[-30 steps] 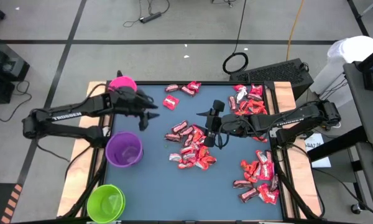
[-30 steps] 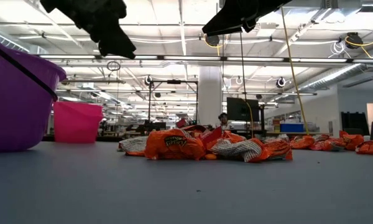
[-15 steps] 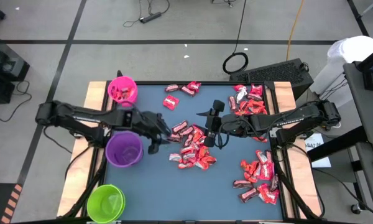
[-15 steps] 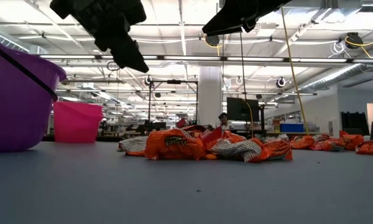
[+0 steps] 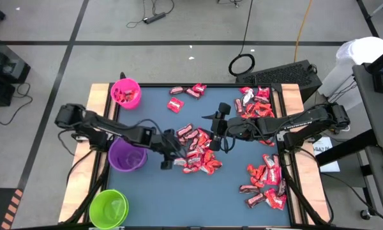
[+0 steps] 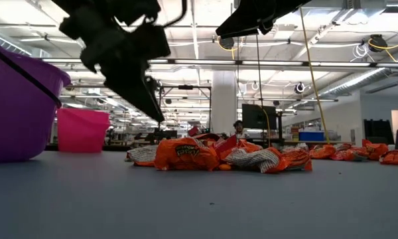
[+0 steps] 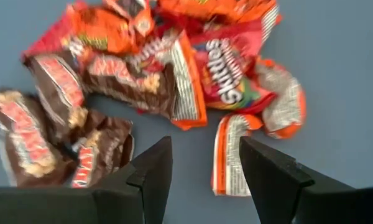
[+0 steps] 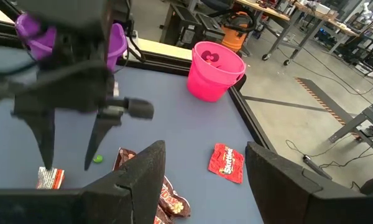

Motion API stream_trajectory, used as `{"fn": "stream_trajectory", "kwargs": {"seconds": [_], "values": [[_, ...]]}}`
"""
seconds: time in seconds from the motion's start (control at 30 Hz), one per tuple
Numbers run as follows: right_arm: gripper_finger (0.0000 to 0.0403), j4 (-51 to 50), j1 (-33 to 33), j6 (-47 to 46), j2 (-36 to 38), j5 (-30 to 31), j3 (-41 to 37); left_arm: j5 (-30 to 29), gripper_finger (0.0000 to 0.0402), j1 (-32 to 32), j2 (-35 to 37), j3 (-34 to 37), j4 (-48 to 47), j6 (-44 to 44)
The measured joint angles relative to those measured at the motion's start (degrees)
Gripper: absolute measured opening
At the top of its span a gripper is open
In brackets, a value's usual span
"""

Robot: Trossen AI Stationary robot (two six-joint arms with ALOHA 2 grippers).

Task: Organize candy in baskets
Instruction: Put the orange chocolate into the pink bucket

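At the middle of the blue table (image 5: 153, 191), lying flat in a loose heap: the candy (image 5: 196, 152), wrappers overlapping and pointing every way, long axes crossing with no shared direction, more pieces scattered toward the far edge and down the right side. Just beside the heap's left edge, hovering with fingers spread wide and holding nothing, tips aimed down at the wrappers: the left gripper (image 5: 168, 155). Hanging over the heap's right edge, likewise wide and empty: the right gripper (image 5: 215, 134); standing along the left side, the pink basket (image 5: 126, 93), purple basket (image 5: 127, 154) and green basket (image 5: 108, 207).
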State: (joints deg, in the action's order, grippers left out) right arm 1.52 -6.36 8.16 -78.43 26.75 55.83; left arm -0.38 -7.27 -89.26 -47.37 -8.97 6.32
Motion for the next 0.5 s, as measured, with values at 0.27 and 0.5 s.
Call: {"fn": "stream_trajectory", "kwargs": {"seconds": [0.27, 0.5], "values": [[0.0210, 0.0, 0.0, 0.0, 0.0, 0.0, 0.0, 2.3, 0.0191, 0.1, -7.1, 0.0, 2.7, 0.9], [0.0210, 0.0, 0.0, 0.0, 0.0, 0.0, 0.0, 6.4, 0.0191, 0.0, -8.0, 0.0, 4.4, 0.9]]}}
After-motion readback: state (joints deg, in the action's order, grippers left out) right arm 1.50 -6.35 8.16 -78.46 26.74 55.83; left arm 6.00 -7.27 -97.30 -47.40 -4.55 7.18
